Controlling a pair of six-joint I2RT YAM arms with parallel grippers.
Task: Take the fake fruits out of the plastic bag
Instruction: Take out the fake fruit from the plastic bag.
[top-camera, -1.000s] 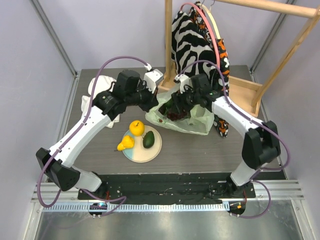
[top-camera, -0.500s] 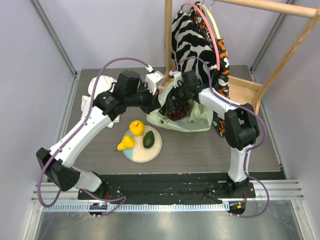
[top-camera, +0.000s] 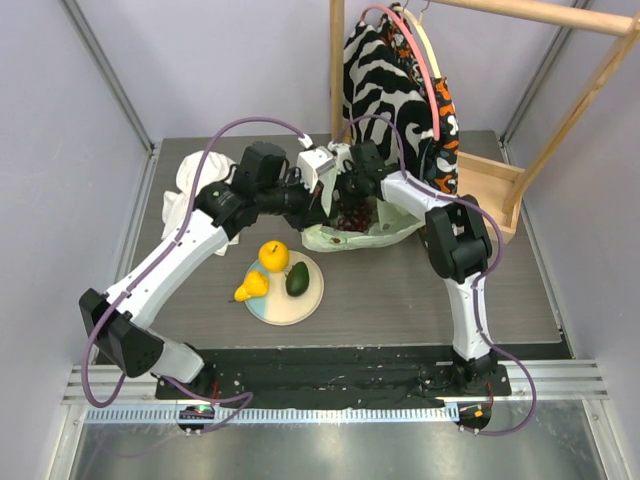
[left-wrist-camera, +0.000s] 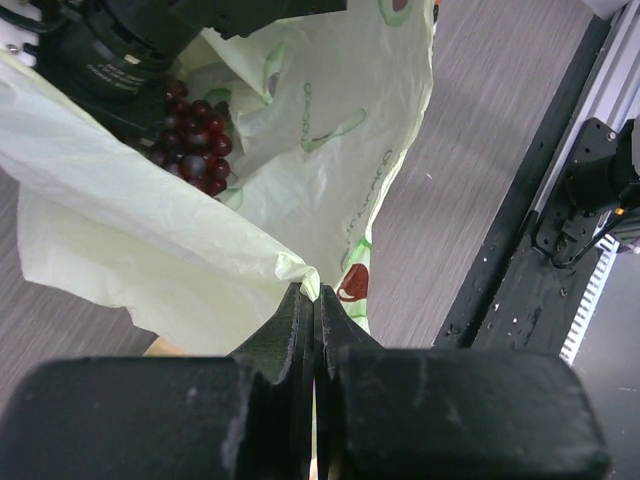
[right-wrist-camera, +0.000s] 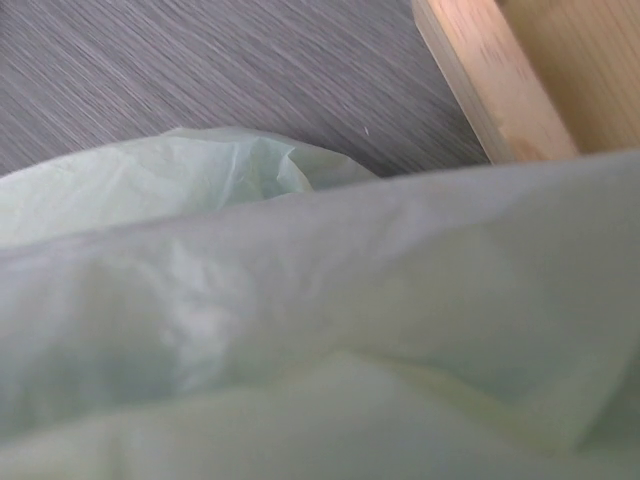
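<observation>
Nearest you, the plate (top-camera: 285, 313) has the pear (top-camera: 250, 288), round fruit (top-camera: 273, 255) and one avocado (top-camera: 297, 279) on it. Just past the plate sits the bag (top-camera: 372, 236), all rumpled. Your left gripper (left-wrist-camera: 312, 297) is pinched tight on the bag's rim. The grapes (left-wrist-camera: 195, 140) are inside it, farther from the plate. Your right gripper (top-camera: 346, 197) is down in the bag mouth right by them, and honestly I can't tell if its fingers are apart or closed.

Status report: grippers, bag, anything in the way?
Left gripper shut on plastic bag rim. Right gripper inside bag mouth, opening unclear. Grape bunch inside bag. Plastic covers right wrist view.
</observation>
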